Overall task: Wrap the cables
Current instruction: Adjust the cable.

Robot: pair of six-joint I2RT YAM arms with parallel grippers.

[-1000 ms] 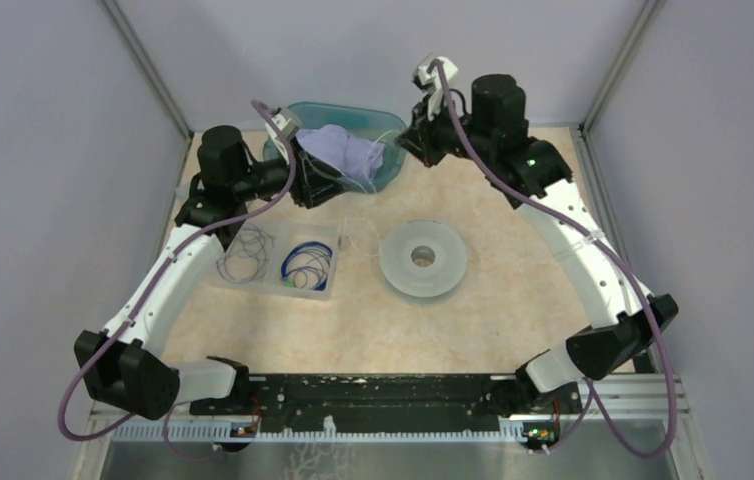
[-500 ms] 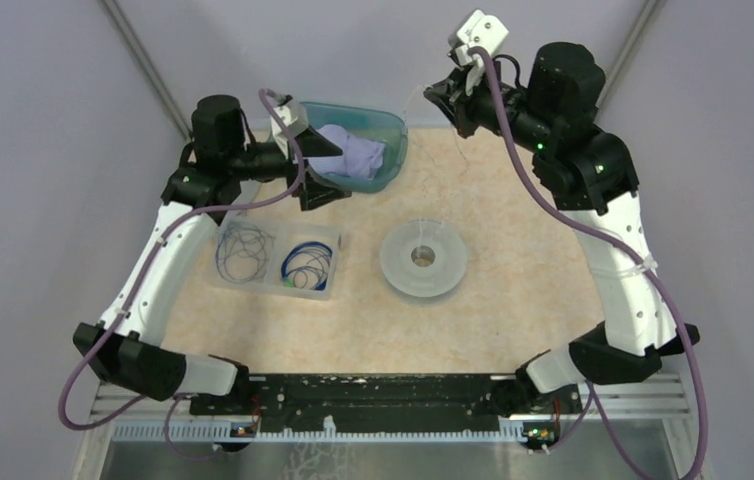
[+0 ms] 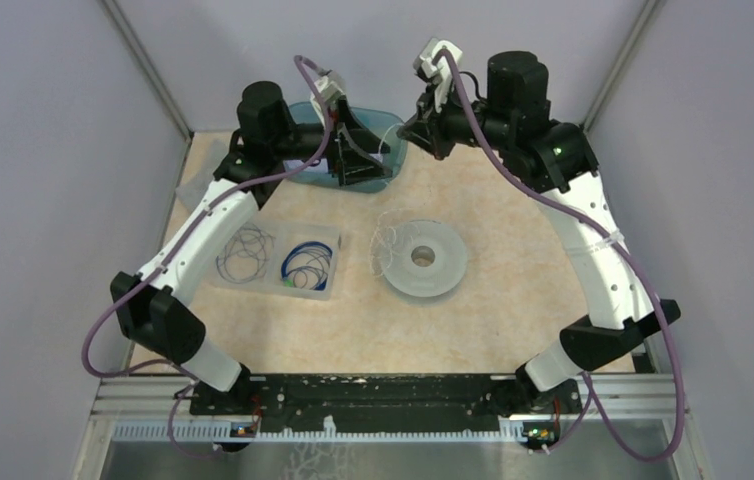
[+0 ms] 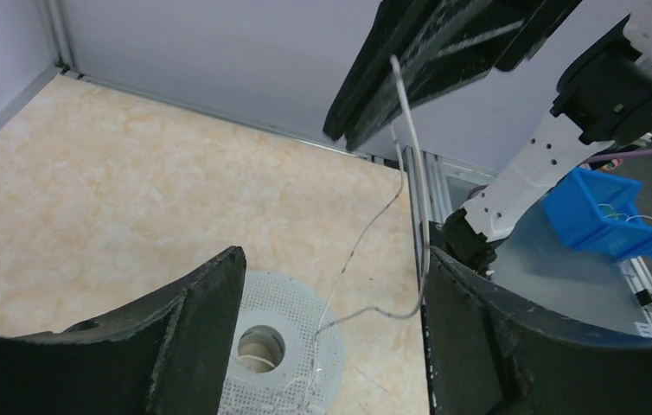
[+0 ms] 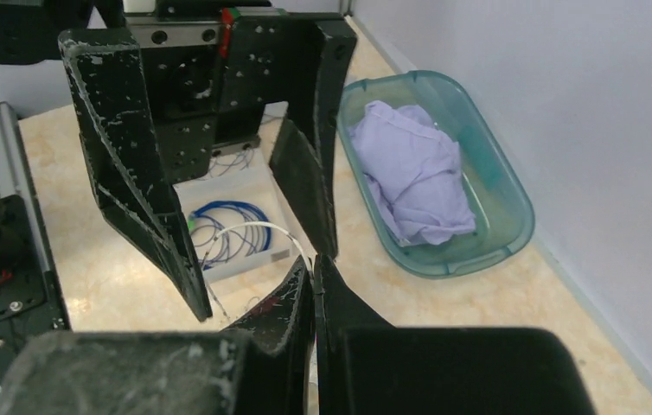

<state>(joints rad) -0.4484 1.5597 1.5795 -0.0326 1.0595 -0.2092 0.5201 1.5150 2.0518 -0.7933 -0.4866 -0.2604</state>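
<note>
A thin whitish cable (image 4: 366, 229) hangs from my right gripper (image 4: 344, 138), which is shut on it, down to a perforated translucent spool (image 4: 271, 346). In the top view the cable's loose loops (image 3: 385, 245) lie at the spool's (image 3: 423, 260) left edge. My left gripper (image 4: 333, 259) stands open, and the cable passes between its fingers close to the right one, ungripped. From above, the left gripper (image 3: 358, 165) hangs over the teal bin, facing the right gripper (image 3: 415, 128). The right wrist view shows the shut right gripper (image 5: 314, 268) with the cable (image 5: 253, 226) arcing from its tip.
A teal bin (image 3: 393, 150) with a purple cloth (image 5: 418, 173) sits at the back. A clear tray (image 3: 328, 290) left of the spool holds coiled blue cables (image 3: 305, 265) and darker thin loops (image 3: 243, 250). Walls close in on three sides.
My left gripper swung right across the bin towards the right gripper and opened. The right gripper rose, then came back down and left. Cable loops now lie by the spool.
</note>
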